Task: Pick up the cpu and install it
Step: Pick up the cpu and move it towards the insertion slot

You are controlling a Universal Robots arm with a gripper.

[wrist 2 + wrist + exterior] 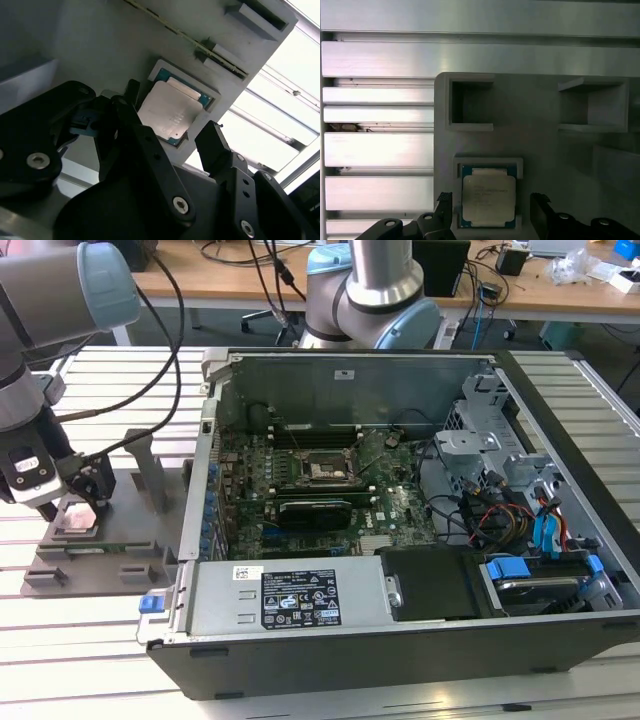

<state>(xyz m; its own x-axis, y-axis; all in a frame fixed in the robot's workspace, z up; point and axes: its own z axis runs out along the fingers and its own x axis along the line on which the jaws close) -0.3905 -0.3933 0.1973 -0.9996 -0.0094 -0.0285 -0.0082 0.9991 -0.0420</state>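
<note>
Cpu, faint print unreadable, lies in grey tray, straddled by part-open gripper.

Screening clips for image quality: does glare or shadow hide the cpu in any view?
Exterior view: even room light, the cpu pale but plain on the grey tray. Second wrist view: the table slats wash out white, the open gripper is a dark silhouette, the cpu's top evenly lit. First wrist view: slats glare bright, cpu unshadowed.
</note>
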